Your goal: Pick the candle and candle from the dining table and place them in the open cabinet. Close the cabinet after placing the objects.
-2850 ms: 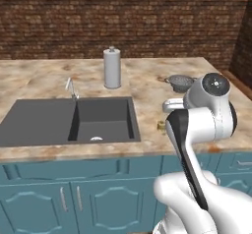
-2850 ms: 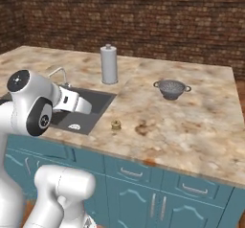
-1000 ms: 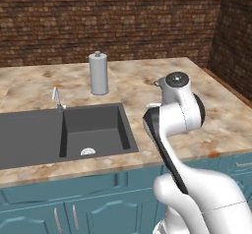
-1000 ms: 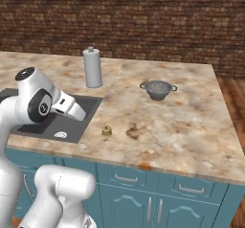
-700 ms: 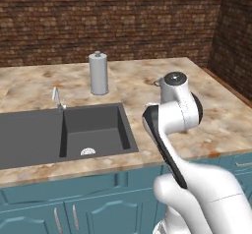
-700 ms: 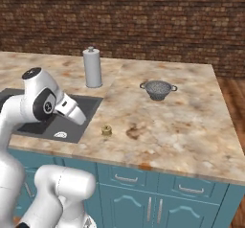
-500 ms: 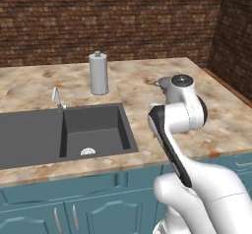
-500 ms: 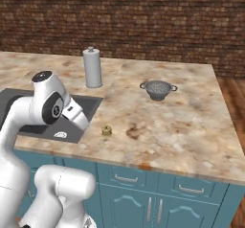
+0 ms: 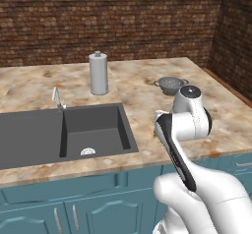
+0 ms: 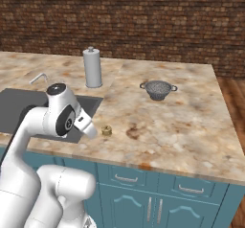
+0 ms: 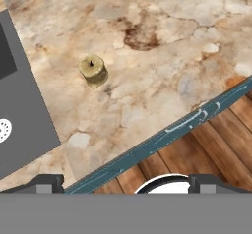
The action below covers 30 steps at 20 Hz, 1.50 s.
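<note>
Candle (image 11: 93,69) beside sink basin (image 9: 93,130)

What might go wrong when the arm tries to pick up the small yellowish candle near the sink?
The squat candle stands close to the sink basin and not far from the front edge of the dining table. A badly aimed pincer might knock it into the basin or off the edge. Being small, it may also slip from the grip.

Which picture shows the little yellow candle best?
The hand view: the squat yellowish-gold candle sits close and unblocked on the marbled stone counter top, its wick visible. The right base view shows it small, near the dark grey sink. In the left base view the arm covers that spot.
</note>
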Tool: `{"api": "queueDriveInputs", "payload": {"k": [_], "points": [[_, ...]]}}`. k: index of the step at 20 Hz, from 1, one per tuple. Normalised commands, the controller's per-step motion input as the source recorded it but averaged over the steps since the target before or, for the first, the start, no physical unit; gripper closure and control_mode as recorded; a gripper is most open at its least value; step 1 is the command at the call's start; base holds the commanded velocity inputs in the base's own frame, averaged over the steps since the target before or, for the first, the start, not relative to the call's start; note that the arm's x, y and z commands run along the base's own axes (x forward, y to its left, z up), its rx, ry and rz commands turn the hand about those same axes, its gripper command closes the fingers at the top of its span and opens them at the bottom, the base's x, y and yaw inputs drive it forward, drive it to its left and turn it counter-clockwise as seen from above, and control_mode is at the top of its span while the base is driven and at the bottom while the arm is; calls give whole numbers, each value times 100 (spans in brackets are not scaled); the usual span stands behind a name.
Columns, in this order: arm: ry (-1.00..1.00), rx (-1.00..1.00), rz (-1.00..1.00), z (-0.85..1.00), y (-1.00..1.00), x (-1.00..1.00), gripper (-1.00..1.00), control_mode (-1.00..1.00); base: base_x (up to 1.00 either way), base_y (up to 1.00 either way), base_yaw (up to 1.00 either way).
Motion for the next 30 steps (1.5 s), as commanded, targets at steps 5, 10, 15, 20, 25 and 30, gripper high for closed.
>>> {"api": "queueDriveInputs", "payload": {"k": [5, 10, 15, 20, 25, 30], "points": [[0, 0, 1, -23, 0, 36, -100, -100, 0, 0, 0], [4, 0, 0, -22, 0, 43, -100, -100, 0, 0, 0], [14, 0, 0, -20, 0, 41, -100, -100, 0, 0, 0], [10, 0, 0, -22, 0, 33, -100, -100, 0, 0, 0], [4, 0, 0, -27, 0, 29, -100, -100, 0, 0, 0], [0, 0, 0, -33, 0, 21, -100, -100, 0, 0, 0]]}}
